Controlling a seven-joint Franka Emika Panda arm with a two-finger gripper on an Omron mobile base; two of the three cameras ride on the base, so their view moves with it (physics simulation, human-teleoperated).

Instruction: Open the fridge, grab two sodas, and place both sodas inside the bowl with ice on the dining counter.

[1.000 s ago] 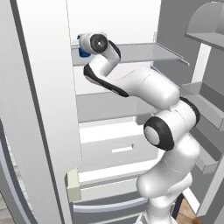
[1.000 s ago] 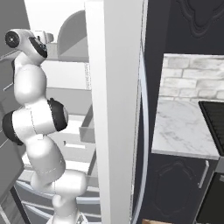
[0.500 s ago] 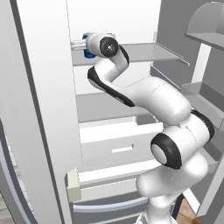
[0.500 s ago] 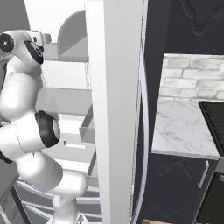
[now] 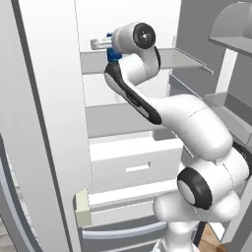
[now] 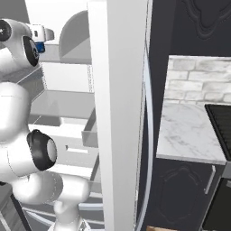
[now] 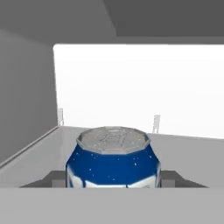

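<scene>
Currently the fridge (image 5: pixel 44 123) is open, white interior exposed, with the arm reaching up into the upper middle of the left base view. Tool (image 5: pixel 109 49) sits at the level of the top shelf (image 5: pixel 172 58); a sliver of blue soda can (image 5: pixel 114 55) shows just beside the wrist there. Same blue sliver (image 6: pixel 40 47) at the upper left of the right base view, next to the white tool tip (image 6: pixel 43 34).

Hand view: the blue can with silvery top (image 7: pixel 113 164) fills the lower centre, upright above the grey shelf floor. Finger tips (image 7: pixel 57 177) flank it left and right, right against its sides, so the tool is clenched on the can. The can is lifted off the shelf.

Lower drawers (image 5: pixel 128 165) are closed, mid-frame left base view. A marble worktop (image 6: pixel 189 131) with a brick backsplash sits at the right of the right base view, past the open door (image 6: pixel 119 113).
</scene>
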